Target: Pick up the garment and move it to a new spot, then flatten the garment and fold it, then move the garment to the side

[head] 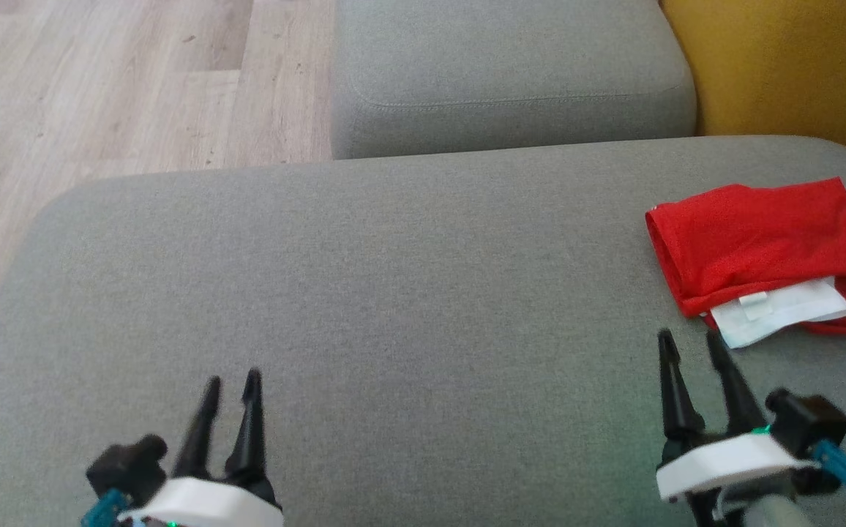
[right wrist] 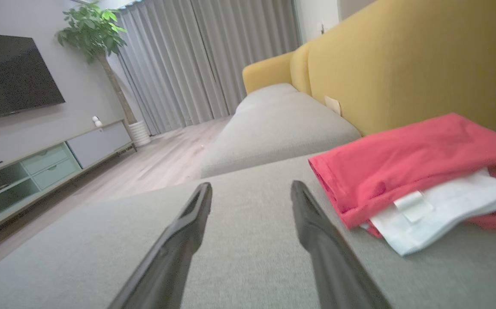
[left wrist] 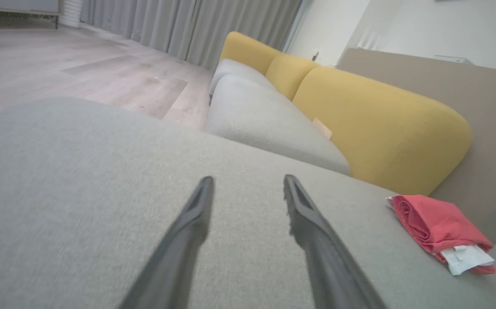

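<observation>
The garment [head: 760,241] lies folded into a red bundle at the right end of the grey cushion [head: 394,278], with a white part poking out of its near edge. My right gripper [head: 688,337] is open over the cushion, its fingertips just short of that white edge and empty. In the right wrist view the garment [right wrist: 411,159] sits to the right of my right gripper [right wrist: 251,184]. My left gripper [head: 233,377] is open and empty at the lower left, far from the garment [left wrist: 437,221], which lies well off to the right of my left gripper [left wrist: 249,178].
A second grey seat cushion [head: 511,73] lies beyond the near one, and a yellow backrest [head: 789,66] rises at the right. Wooden floor [head: 101,88] runs past the cushion's left edge. A TV [right wrist: 12,73], a low cabinet [right wrist: 37,163] and a plant [right wrist: 93,30] stand across the room.
</observation>
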Robot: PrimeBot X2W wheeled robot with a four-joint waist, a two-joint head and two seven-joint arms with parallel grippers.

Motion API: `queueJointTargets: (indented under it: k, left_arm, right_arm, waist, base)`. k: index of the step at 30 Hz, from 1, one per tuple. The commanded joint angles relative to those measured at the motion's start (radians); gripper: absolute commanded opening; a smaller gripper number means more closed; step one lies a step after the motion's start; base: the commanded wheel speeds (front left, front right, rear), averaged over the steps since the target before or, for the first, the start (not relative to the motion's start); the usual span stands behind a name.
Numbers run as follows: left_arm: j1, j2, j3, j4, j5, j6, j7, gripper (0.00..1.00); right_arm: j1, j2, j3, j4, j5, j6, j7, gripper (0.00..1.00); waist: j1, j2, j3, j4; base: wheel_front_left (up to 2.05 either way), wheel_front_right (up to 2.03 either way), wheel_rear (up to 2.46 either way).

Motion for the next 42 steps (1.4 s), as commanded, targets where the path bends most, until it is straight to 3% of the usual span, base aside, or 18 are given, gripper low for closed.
queueJointTargets:
  k: [1,42]
  left_arm:
    - [0.002,-0.001,-0.002,0.012,0.0,0.0,0.0,0.0]
    - [-0.058,0.004,0.075,0.056,-0.361,-0.026,0.107,0.0]
  right_arm:
    - [0.002,0.0,0.0,0.01,0.0,0.0,0.0,0.0]
    - [-0.022,-0.001,-0.052,0.014,0.4,0.0,0.104,0.0]
  waist:
    - [0.0,-0.0001,0.0,0.0]
    - [0.0,-0.0001,0.028,-0.008]
  base:
    - [0.0,0.0,0.0]
    - [0.0,0.0,0.0]
